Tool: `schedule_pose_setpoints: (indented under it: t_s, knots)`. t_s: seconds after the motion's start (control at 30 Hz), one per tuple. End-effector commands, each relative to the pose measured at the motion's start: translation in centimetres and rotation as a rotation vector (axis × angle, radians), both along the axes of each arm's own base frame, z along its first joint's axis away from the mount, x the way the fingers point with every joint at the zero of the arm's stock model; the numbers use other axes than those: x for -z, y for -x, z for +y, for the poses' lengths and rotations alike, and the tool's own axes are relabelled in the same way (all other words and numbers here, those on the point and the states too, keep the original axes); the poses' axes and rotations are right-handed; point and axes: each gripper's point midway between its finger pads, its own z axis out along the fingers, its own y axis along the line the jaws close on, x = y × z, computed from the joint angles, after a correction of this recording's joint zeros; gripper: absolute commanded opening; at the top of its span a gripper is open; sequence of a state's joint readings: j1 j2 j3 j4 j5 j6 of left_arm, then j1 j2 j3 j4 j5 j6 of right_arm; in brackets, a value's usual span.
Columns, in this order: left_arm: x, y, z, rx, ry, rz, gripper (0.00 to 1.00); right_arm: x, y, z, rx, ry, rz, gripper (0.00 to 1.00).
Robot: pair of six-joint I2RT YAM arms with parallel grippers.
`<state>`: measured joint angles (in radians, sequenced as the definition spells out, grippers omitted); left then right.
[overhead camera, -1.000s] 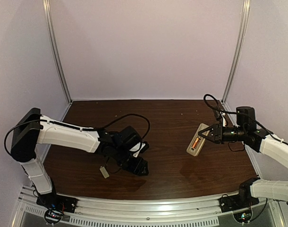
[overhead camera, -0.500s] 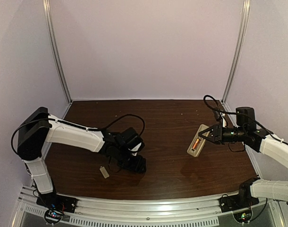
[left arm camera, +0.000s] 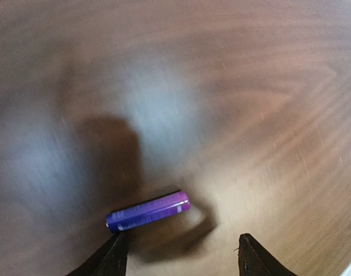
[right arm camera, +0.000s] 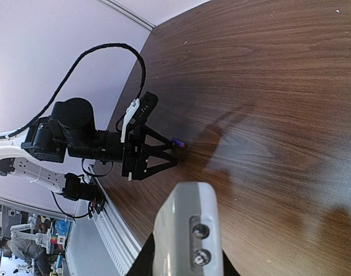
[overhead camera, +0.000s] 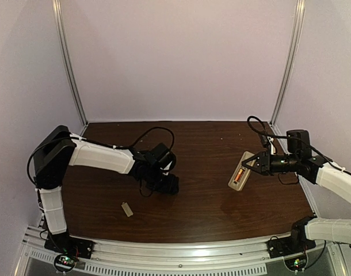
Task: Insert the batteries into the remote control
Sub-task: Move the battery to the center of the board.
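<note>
Since the battery (left arm camera: 148, 211) lies just ahead of my open left pincer (left arm camera: 182, 236), axis along the finger gap, I'd rotate first; right pincer (overhead camera: 250, 163) clamps the remote (right arm camera: 184, 213).

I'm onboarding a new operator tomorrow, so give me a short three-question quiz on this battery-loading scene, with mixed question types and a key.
1. True or false: the right gripper is shut on the remote control.
2. Multiple choice: the purple battery is
A) clamped in the right gripper
B) lying on the table just ahead of the open left gripper
C) seated in the remote control
3. Fill in: the battery already in the remote control's bay looks ___ in the top view.

Key: 1 true; 2 B; 3 orange.
</note>
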<state>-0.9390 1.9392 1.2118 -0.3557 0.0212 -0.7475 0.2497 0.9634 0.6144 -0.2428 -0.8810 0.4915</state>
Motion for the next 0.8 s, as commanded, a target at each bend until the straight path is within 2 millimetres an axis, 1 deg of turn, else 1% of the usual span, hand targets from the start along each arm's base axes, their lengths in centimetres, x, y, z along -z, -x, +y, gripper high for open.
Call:
schedule_pose_setpoints:
  t_s: [0.0,0.07,0.1,0.13,0.17,0.23,0.3,0.33,0.4,0.47,0.53,0.67,0.77]
  knots:
    - [2.0,-2.5,1.9,-0.033,-0.158,-0.056,0.66,-1.2,-0.7,0.1,-0.004,0.014,-0.052,0.0]
    - [1.5,-3.3,1.6,-0.02,-0.157,-0.101,0.69,-1.1,-0.8,0.2,-0.004,0.015,-0.051,0.0]
    - [1.2,-3.7,1.2,-0.001,-0.147,-0.123,0.73,-1.0,-0.9,0.2,-0.004,0.015,-0.049,0.0]
    - [0.7,-4.1,0.8,0.022,-0.138,-0.144,0.76,-0.9,-0.9,0.2,-0.004,0.016,-0.047,0.0]
    - [-0.2,-4.7,0.3,0.042,-0.135,-0.179,0.77,-0.9,-1.0,0.2,-0.006,0.014,-0.046,0.0]
    - [-2.3,-6.0,-0.4,0.075,-0.133,-0.247,0.77,-0.8,-1.0,0.2,-0.006,0.015,-0.042,0.0]
    - [-4.2,-7.5,-1.1,0.095,-0.12,-0.311,0.74,-0.8,-1.1,0.3,-0.007,0.013,-0.043,0.0]
    - [-5.0,-8.5,-1.3,0.102,-0.111,-0.336,0.73,-0.8,-1.1,0.3,-0.007,0.013,-0.041,0.0]
    - [-5.9,-10.7,-1.3,0.094,-0.094,-0.367,0.7,-0.8,-1.2,0.3,-0.009,0.012,-0.041,0.0]
    - [-6.1,-13.1,-1.1,0.085,-0.079,-0.379,0.65,-0.7,-1.3,0.3,-0.008,0.011,-0.04,0.0]
    - [-5.3,-15.1,-1.1,0.092,-0.093,-0.381,0.57,-0.8,-1.3,0.4,-0.007,0.01,-0.04,0.0]
    - [-4.7,-18.0,-1.9,0.113,-0.107,-0.415,0.46,-0.8,-1.4,0.3,0.001,0.011,-0.042,0.0]
    - [-3.5,-20.3,-2.1,0.112,-0.13,-0.425,0.37,-0.7,-1.4,0.4,-0.002,0.0,-0.034,0.0]
